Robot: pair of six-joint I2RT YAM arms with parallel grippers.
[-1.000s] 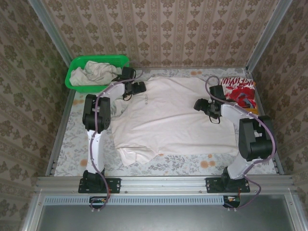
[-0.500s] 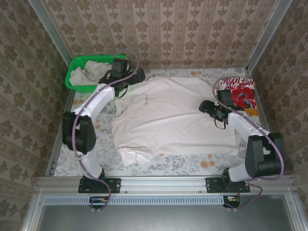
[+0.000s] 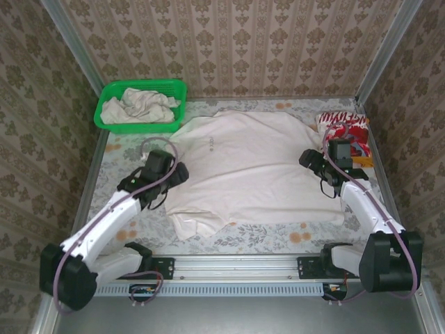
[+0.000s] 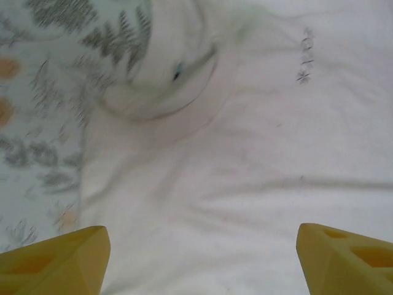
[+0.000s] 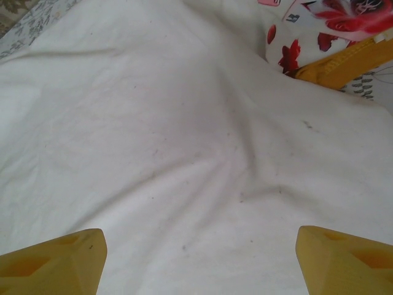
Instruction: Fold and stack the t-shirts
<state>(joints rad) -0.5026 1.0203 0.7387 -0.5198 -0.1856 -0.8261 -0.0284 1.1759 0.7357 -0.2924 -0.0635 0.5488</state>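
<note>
Left hand (image 3: 175, 174) has drawn back from 11 o'clock to the 9 o'clock edge of the spread off-white t-shirt (image 3: 250, 167), right hand (image 3: 311, 160) at 3 o'clock; both released, empty, fold judged pending.

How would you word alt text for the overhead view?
A white t-shirt lies spread on a table, left end effector and right end effector at its side edges. Green basket back left, red-patterned shirt back right.

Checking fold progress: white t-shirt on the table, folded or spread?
Spread. The white t-shirt lies open across the table, chest print facing up, no part laid over another; its near-left edge is rumpled.
</note>
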